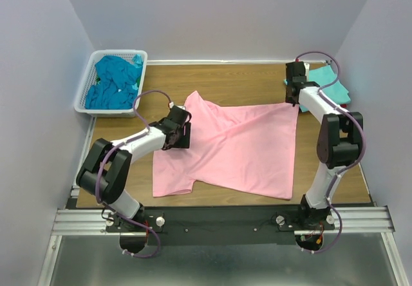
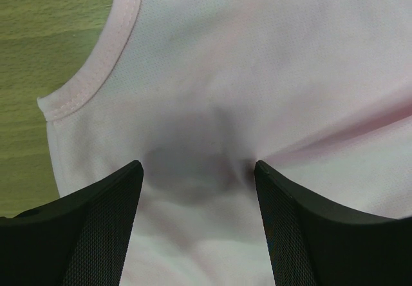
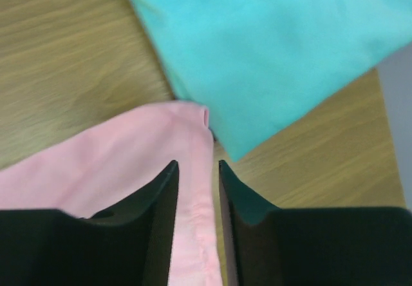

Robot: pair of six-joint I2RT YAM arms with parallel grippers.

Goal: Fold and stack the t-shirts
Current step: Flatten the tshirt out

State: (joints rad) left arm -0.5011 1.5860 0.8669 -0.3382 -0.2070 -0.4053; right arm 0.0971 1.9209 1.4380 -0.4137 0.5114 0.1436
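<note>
Pink shirt point(image 1: 238, 144): spread flat on the wooden table point(image 1: 238, 83), collar at the left.
Left gripper point(image 2: 196, 167): released, jaws wide, low over the fabric beside the collar.
Right gripper point(image 3: 198, 163): jaws narrowly parted astride the pink shirt's far right corner hem; cannot tell whether they pinch it.
Aqua shirt point(image 3: 270, 41): lies just beyond that corner.
Teal shirts point(image 1: 116, 80): heaped in the white basket point(image 1: 87, 96), far left.

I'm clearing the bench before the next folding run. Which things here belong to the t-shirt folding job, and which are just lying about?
Job:
pink t-shirt, spread out
aqua t-shirt, far right
teal-blue t-shirts, heaped in the basket
white lattice basket

Lying about:
wooden table
</note>
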